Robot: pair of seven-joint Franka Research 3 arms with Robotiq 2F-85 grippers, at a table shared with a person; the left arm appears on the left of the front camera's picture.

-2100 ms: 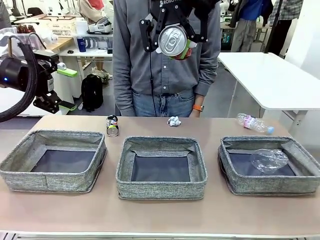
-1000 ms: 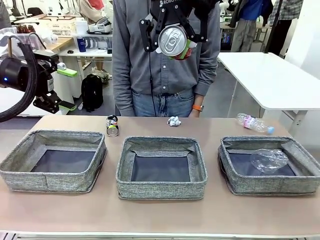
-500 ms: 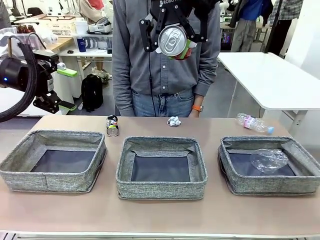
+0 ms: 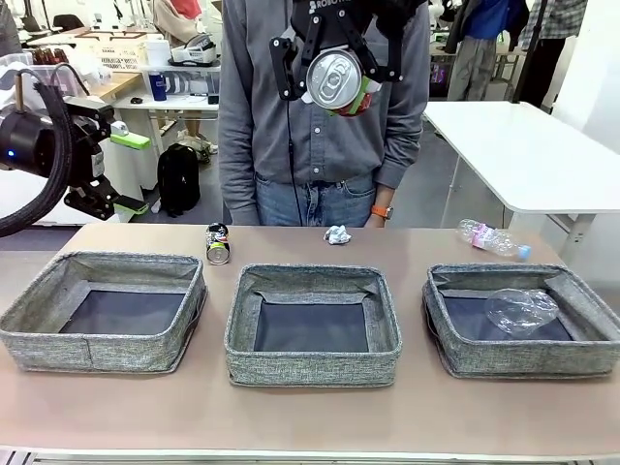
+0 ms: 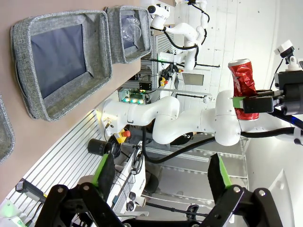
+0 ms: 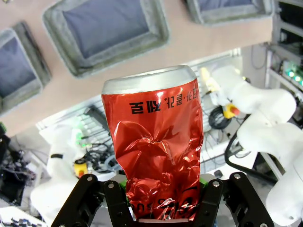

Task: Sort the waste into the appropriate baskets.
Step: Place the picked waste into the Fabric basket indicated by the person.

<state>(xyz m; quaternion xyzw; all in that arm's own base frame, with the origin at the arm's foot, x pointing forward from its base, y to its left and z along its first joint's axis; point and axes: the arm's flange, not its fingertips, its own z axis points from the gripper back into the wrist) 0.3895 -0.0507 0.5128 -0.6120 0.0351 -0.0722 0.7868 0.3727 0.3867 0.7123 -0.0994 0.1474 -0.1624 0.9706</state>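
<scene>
Front view: high above the tabletop (image 4: 310,417), the right arm's jaws pinch a crushed red can (image 4: 334,79); far left, the left arm's jaws hang spread.

Tan table (image 4: 310,417) — three grey baskets (image 4: 312,368), dark can (image 4: 217,244) (lying), paper ball (image 4: 336,234), clear bottle (image 4: 492,238)
</scene>
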